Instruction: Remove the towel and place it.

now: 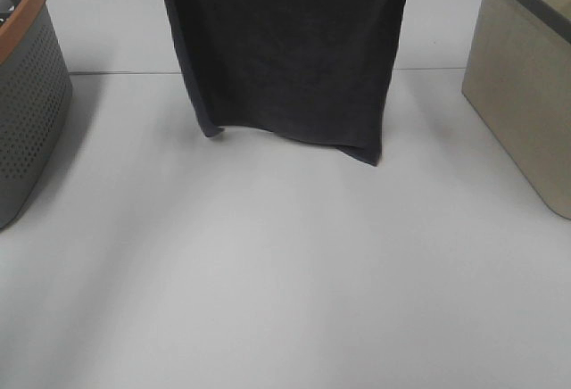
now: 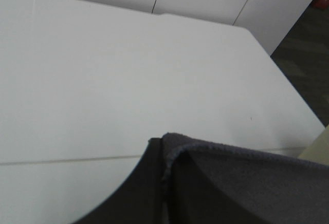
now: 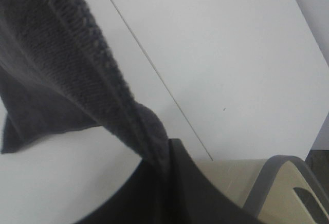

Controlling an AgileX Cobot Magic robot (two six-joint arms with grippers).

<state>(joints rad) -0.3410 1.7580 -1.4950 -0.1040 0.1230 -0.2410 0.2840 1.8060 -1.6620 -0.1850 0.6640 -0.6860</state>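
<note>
The left gripper is clamping tightly on one upper corner of the towel, and the right gripper is pinching the other upper corner at the hem. The arms are holding it from above, outside the high view, so their pose I cannot tell. The towel is hanging flat in the air over the white table. Its cloth is dark, looped and soft. A gray perforated basket with an orange rim is standing at the left, a beige bin at the right.

Left claw pinched closed on towel edge; right claw same; 2 arms held high, apart.
</note>
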